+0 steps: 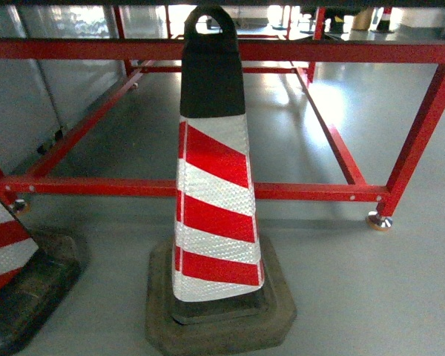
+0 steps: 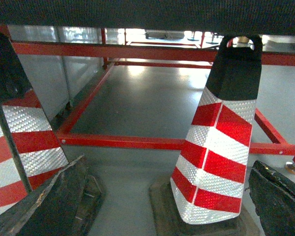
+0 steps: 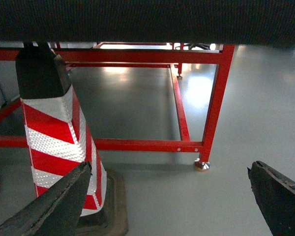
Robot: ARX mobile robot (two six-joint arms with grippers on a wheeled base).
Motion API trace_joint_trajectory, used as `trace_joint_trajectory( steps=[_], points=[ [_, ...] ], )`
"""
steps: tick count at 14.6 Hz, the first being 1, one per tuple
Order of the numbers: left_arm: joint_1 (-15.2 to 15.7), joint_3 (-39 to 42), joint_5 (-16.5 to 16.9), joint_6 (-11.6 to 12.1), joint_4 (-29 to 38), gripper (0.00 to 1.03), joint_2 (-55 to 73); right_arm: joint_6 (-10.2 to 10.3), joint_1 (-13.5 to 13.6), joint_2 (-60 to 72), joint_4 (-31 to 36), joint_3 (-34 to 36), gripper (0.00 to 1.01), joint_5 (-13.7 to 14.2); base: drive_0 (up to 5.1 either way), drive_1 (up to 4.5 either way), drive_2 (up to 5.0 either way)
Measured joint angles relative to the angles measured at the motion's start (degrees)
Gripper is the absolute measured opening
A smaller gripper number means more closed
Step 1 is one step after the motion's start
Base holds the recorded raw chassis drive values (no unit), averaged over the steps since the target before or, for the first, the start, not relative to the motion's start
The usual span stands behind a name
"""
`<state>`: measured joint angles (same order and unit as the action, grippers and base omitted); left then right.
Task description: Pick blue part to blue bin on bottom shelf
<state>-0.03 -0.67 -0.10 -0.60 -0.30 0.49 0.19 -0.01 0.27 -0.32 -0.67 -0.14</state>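
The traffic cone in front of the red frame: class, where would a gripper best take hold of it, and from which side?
Probably the black cap of the traffic cone, at the loop handle on top. Come from above: the cone stands upright, its top is its narrowest part, and its striped body widens to a heavy base. The red frame stands close behind.

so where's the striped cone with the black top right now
The striped cone stands at the centre of the head view on its dark base, right in front of the red frame's lower rail, with a second cone at the left edge.
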Motion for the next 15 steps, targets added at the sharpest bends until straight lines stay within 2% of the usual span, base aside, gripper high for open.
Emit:
trace_joint_trajectory(
  steps=[15],
  points=[
    [0.0, 0.0, 0.02, 0.26, 0.04, 0.98, 0.0, -0.07, 0.0, 0.0, 0.09, 0.0, 0.98, 0.15, 0.0, 0.0, 0.0]
  ],
)
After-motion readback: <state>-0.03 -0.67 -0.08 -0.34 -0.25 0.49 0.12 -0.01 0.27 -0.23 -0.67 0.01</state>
